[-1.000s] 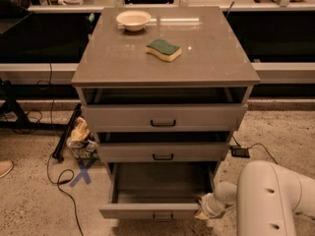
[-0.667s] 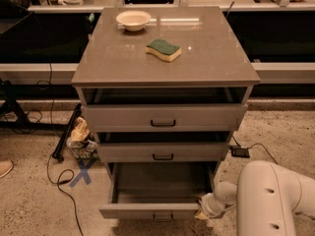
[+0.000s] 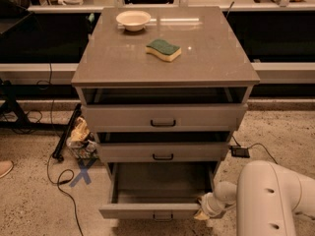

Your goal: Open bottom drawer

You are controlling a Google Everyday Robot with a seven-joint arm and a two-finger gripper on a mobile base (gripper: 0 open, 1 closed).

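Note:
The grey cabinet has three drawers. The bottom drawer [image 3: 152, 210] stands pulled far out toward me, its bare inside showing and its small black handle [image 3: 162, 216] near the lower edge of the camera view. The middle drawer [image 3: 162, 152] and top drawer [image 3: 163, 117] are each out a little. My white arm [image 3: 275, 198] comes in from the lower right. My gripper [image 3: 203, 211] sits at the right end of the bottom drawer's front, touching or nearly touching it.
A white bowl [image 3: 133, 19] and a green-and-yellow sponge [image 3: 163, 49] lie on the cabinet top [image 3: 206, 58]. Cables, a crumpled bag [image 3: 81, 136] and a blue X tape mark [image 3: 82, 172] are on the floor at left. A small black box [image 3: 240, 151] lies at right.

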